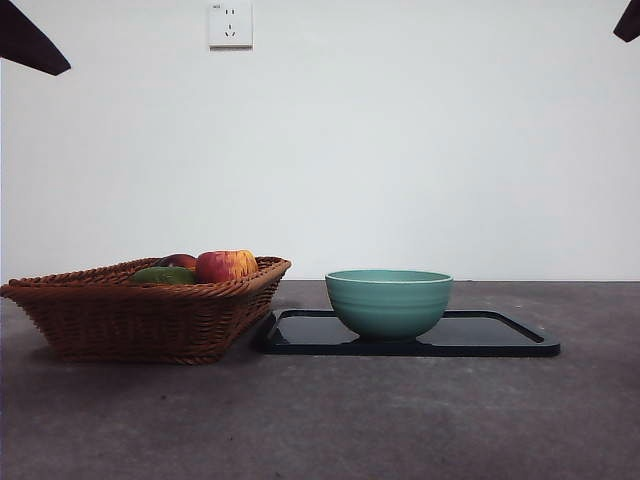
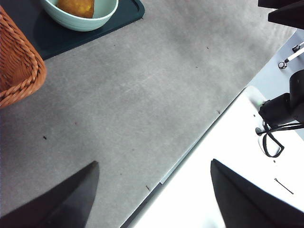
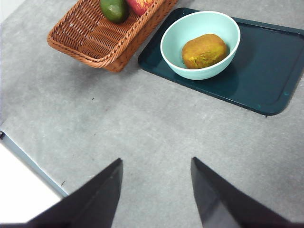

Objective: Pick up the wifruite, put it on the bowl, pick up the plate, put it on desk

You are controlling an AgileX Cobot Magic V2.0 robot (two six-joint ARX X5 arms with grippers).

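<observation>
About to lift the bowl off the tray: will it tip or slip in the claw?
The bowl looks rigid with a smooth rim, so it may slip in a rim pinch. The fruit lies loose inside, off-centre, and could roll and shift the weight if tilted. Its narrow foot on the tray suggests a side push might tip it.

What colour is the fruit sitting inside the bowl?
The fruit is dull yellowish-brown, lying in the pale teal bowl. The right wrist view shows it best.

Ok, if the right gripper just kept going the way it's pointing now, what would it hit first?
Probably the bare desk. The right gripper is open and empty, angled down at grey tabletop. The tray and the bowl holding the brown fruit lie farther along, though depth is hard to judge.
</observation>
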